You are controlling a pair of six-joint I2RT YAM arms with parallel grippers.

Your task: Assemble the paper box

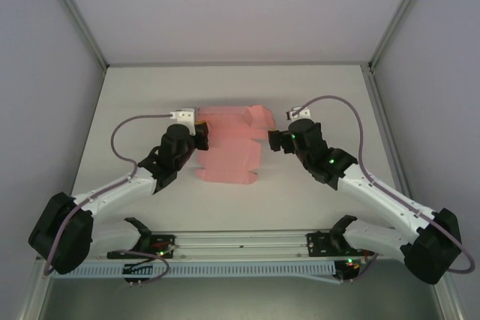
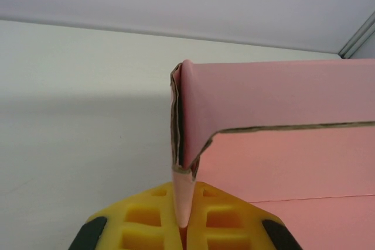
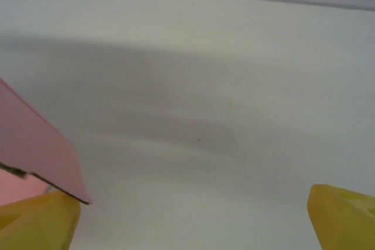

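Note:
The pink paper box (image 1: 229,151) lies partly folded in the middle of the table, its far panel raised. My left gripper (image 1: 201,137) is at its left edge, shut on a folded tab. In the left wrist view the yellow fingers (image 2: 140,218) pinch that pink tab, gripper (image 2: 183,206), and the raised panel of the paper box (image 2: 281,103) stands to the right above a flat panel. My right gripper (image 1: 272,140) sits at the box's right edge, open. In the right wrist view the gripper (image 3: 190,226) holds nothing, and a corner of the paper box (image 3: 32,150) rests by the left fingertip (image 3: 38,221).
The white table (image 1: 330,95) is bounded by grey walls at the back and sides, with metal frame posts (image 1: 75,13) in the corners. Both arms' cables loop above the table beside the box. A rail (image 1: 240,241) runs along the near edge.

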